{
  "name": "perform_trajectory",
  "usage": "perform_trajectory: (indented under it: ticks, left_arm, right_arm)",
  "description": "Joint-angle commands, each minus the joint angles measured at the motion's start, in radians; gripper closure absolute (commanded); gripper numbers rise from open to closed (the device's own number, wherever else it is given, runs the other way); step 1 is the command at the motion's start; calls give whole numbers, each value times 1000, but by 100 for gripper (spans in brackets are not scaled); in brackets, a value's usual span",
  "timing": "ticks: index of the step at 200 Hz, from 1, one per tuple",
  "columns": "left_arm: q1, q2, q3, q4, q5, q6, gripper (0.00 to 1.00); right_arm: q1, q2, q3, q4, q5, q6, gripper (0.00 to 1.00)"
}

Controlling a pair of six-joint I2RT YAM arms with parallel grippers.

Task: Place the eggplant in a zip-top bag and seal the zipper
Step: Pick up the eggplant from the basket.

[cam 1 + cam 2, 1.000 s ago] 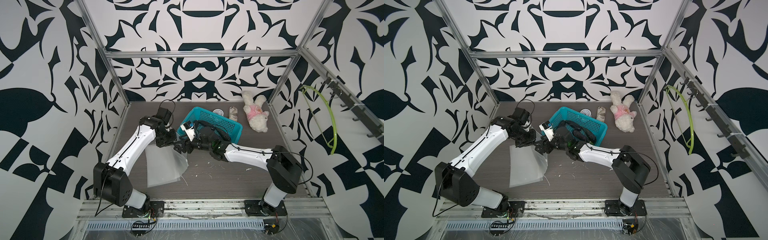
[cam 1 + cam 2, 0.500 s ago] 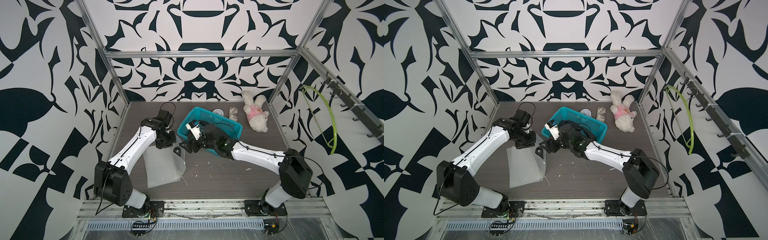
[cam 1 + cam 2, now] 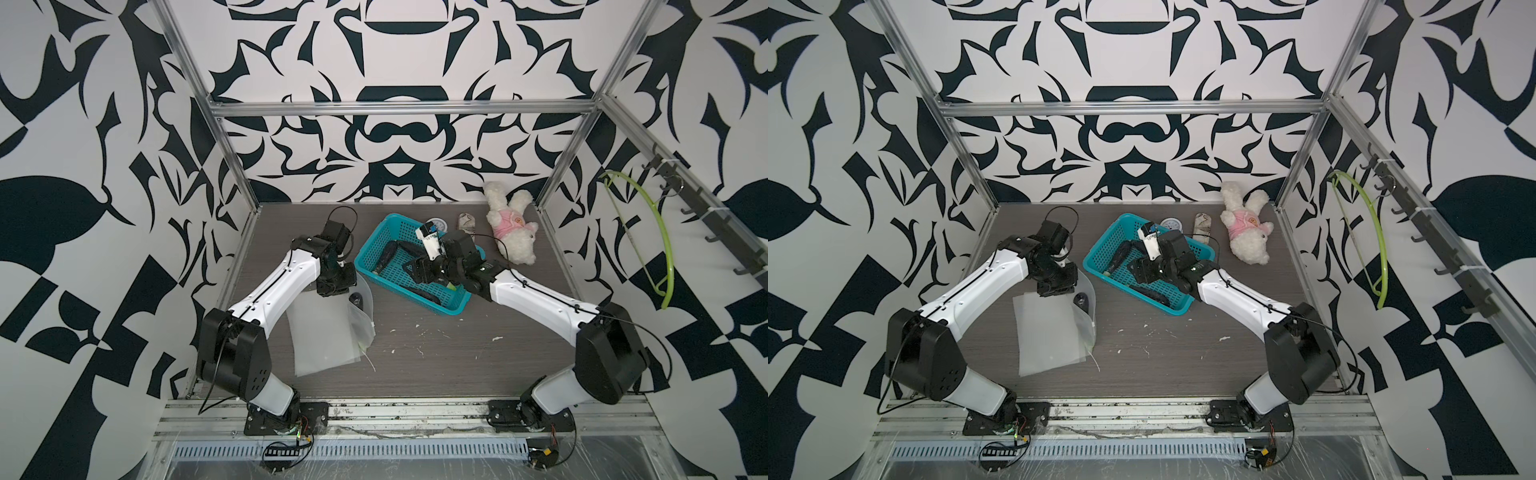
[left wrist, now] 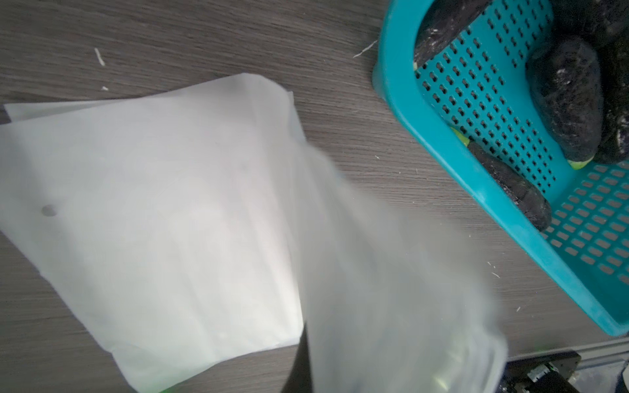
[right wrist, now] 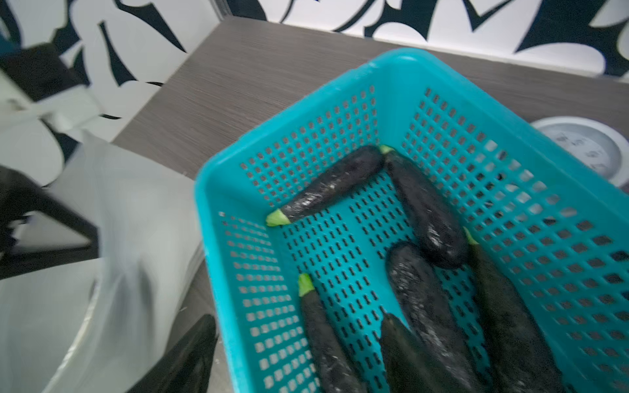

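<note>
In both top views the left gripper [image 3: 336,293] [image 3: 1055,292] is pinching the far edge of the zip-top bag [image 3: 324,336] [image 3: 1046,332], its jaws pressed fully together on the plastic. That edge is standing up off the table [image 3: 457,353], while the rest of the bag is lying flat on the left half, toward the near side. Just right of the raised edge the teal basket [image 3: 371,239] [image 3: 1100,239] is sitting. The eggplants [image 3: 387,254] [image 3: 1121,252] are lying inside it, apart from the bag. The right gripper [image 3: 413,270] [image 3: 1140,270] is hanging over the basket's middle. Its jaws are standing wide open and are not touching any of the eggplants. A plush toy [image 3: 513,232] is lying at the far right.

In the left wrist view the bag [image 4: 153,221] is spreading pale and flat over the wood, with a blurred raised fold close to the lens. The basket [image 4: 408,102] is sitting just beside it, and dark eggplants [image 4: 565,95] are resting on its perforated floor.

In the right wrist view several eggplants [image 5: 333,185] are lying loose on the basket [image 5: 212,272] floor, green stems showing. The bag [image 5: 129,221] is standing just outside the basket's wall.
</note>
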Motion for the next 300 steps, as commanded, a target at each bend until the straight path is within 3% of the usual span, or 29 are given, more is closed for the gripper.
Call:
perform_trajectory:
  ticks: [1, 30, 74, 217, 300]
  left_arm:
    - [-19, 11, 36, 0, -13, 41, 100]
    - [-27, 14, 40, -3, -23, 48, 100]
    - [-43, -24, 35, 13, -34, 52, 100]
    - [-65, -44, 7, 27, -22, 31, 100]
    - [-64, -37, 2, 33, -23, 29, 100]
  right_arm:
    - [-38, 22, 29, -22, 13, -30, 23]
    - [-59, 99, 91, -92, 21, -70, 23]
    - [-59, 90, 72, -76, -24, -25, 24]
    - [-66, 332, 242, -175, 180, -164, 27]
    - [-66, 430, 313, -245, 151, -173, 41]
